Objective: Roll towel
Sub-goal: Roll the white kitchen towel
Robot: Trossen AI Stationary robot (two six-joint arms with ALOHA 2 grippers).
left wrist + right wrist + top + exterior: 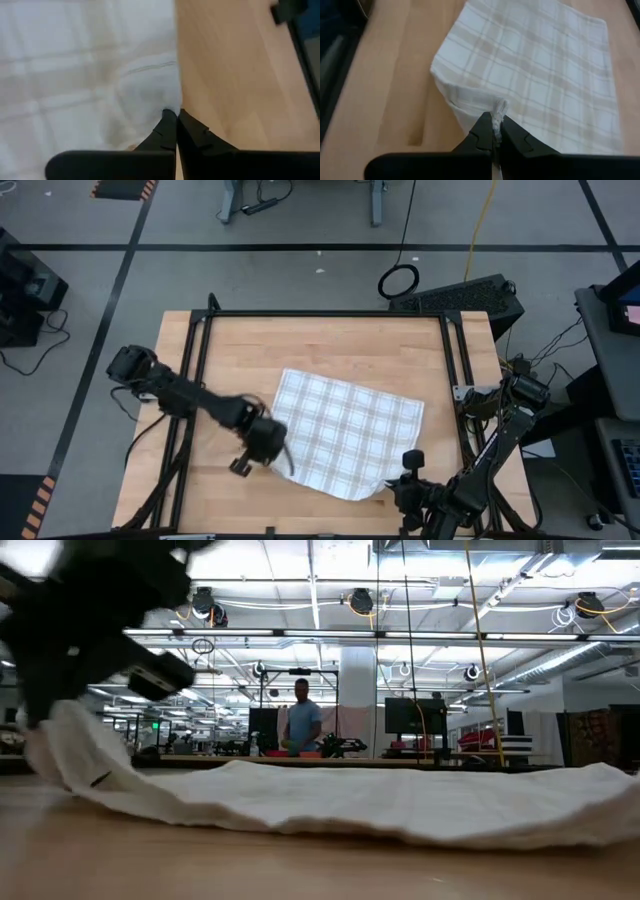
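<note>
Plaid towel (345, 430) pinched between left hand (283, 452) and right hand (408, 463)

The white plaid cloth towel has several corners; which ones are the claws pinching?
The two at its near edge: the left gripper pinches one corner of the towel, the right gripper the other. The far corners lie flat.

Wooden table (330, 345), black cable coil (398, 280) on the floor, distant standing person (302, 720).

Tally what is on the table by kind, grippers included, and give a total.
Towel: 1, plaid, lying on the table
Grippers: 2, left gripper and right gripper, each shut on a towel edge
Total: 3
</note>
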